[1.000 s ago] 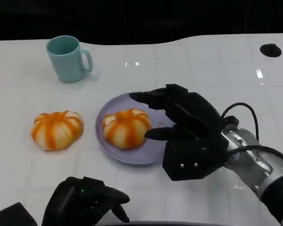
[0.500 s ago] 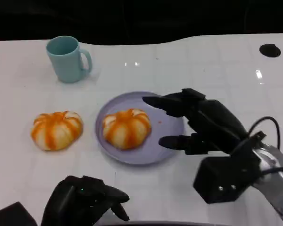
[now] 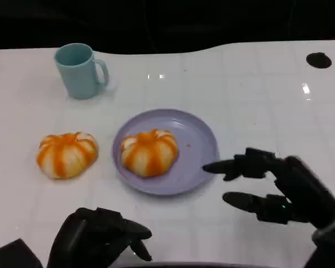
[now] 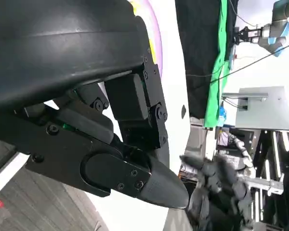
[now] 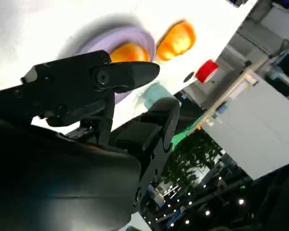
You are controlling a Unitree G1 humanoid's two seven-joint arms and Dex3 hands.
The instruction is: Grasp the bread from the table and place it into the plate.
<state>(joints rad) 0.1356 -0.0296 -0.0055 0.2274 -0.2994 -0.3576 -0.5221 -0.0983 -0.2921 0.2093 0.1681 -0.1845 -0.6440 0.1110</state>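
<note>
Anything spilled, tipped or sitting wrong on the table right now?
Nothing stands out. One orange-striped bread bun sits inside the lilac plate, the other bun lies on the white table, and the teal mug stands upright.

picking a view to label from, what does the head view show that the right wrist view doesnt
Head view alone: the left hand, curled at the table's near edge, and the whole white table layout, with the teal cup at the far left.

Right wrist view alone: the room beyond the table, with a red object and green plants.

Both: the right hand, holding nothing with fingers apart, the purple plate with one bread on it, and a second bread on the table beside the plate.
</note>
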